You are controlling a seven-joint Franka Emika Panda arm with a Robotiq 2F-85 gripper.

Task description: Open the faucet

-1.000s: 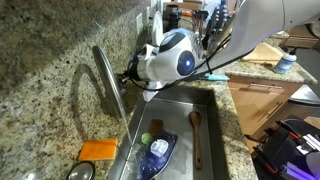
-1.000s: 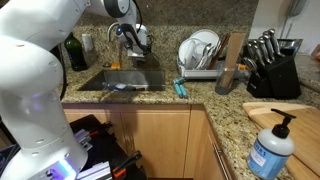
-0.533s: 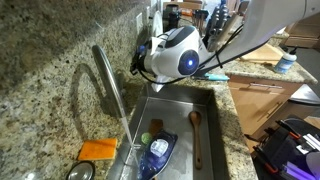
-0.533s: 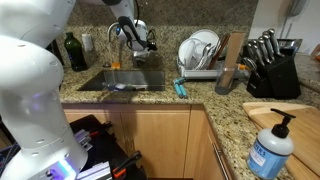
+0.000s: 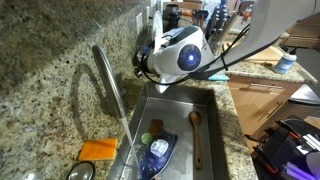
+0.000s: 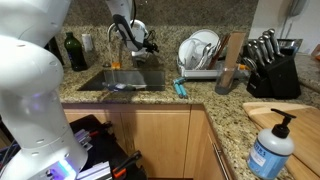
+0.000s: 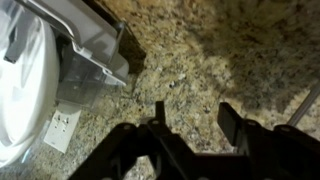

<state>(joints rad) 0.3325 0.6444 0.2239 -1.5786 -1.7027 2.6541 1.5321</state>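
Note:
The faucet (image 5: 109,86) is a slim grey gooseneck standing at the sink's back edge against the granite wall; in an exterior view (image 6: 111,48) it shows partly behind my arm. My gripper (image 5: 141,63) hangs above the sink's far end, to the side of the faucet's arch and apart from it. It also shows in an exterior view (image 6: 149,42). In the wrist view the gripper (image 7: 195,120) is open and empty, with speckled granite between the two dark fingers. A thin grey edge at the right (image 7: 304,106) may be the faucet.
The sink (image 5: 214,110) holds a wooden spoon (image 5: 196,136) and a blue-and-white bottle (image 5: 158,151). An orange sponge (image 5: 98,150) lies on its rim. A dish rack (image 6: 200,55), knife block (image 6: 270,62), dark bottle (image 6: 72,50) and soap bottle (image 6: 272,150) stand on the counter.
My gripper has risen a little and shifted away from the faucet's arch, toward the dish rack end. It stays open. Nothing in the sink has moved.

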